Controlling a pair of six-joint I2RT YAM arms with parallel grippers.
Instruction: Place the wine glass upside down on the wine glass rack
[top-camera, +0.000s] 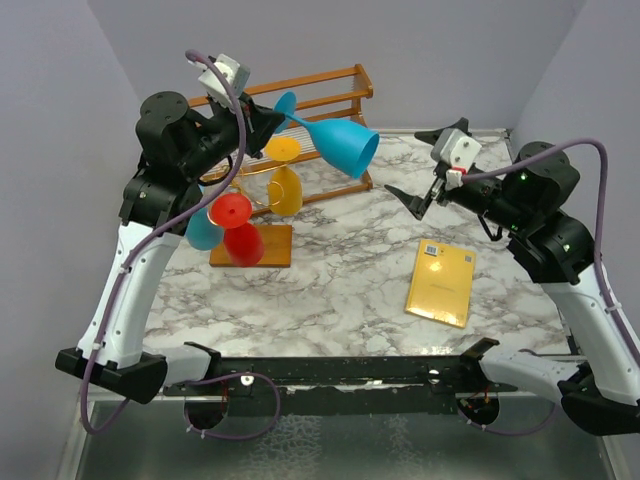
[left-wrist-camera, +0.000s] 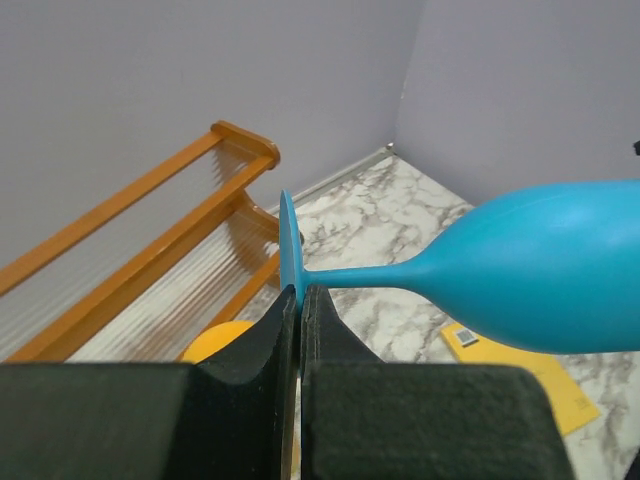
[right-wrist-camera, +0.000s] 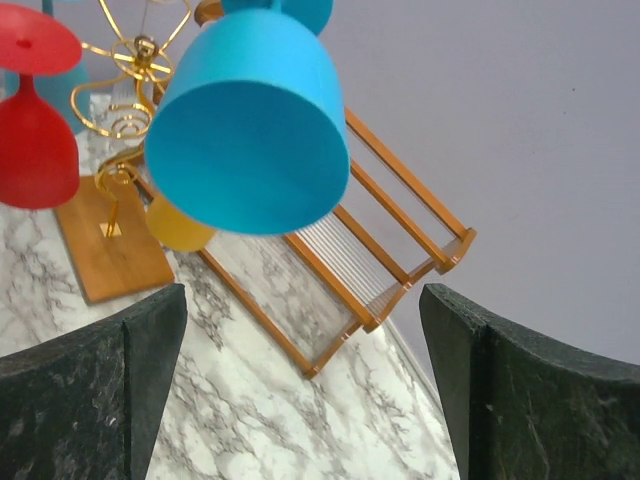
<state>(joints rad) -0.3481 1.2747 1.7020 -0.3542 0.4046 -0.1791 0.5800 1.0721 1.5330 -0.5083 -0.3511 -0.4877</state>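
The blue wine glass (top-camera: 345, 145) is held on its side in the air, up and right of the gold wire rack (top-camera: 252, 205), its foot pinched in the closed left gripper (left-wrist-camera: 298, 300). The right gripper (top-camera: 418, 165) is spread wide and empty, further right of the rack.

Wine glass rack (right-wrist-camera: 143, 50): gold wire on an orange-brown wooden base (top-camera: 275, 248). Wine glass (top-camera: 340, 143): plain turquoise blue, no pattern. At the rack are a red glass (top-camera: 238, 232), a yellow glass (top-camera: 285, 188) and a second turquoise glass (top-camera: 203, 232), all unpatterned. Behind the rack, the slatted shelf (top-camera: 330, 85) is orange-brown wood. Table (top-camera: 340, 290): white marble pattern with grey veining. Right of the rack lies a yellow booklet (top-camera: 441, 283) with a small white barcode label. Walls (top-camera: 400, 40): pale lilac-grey.
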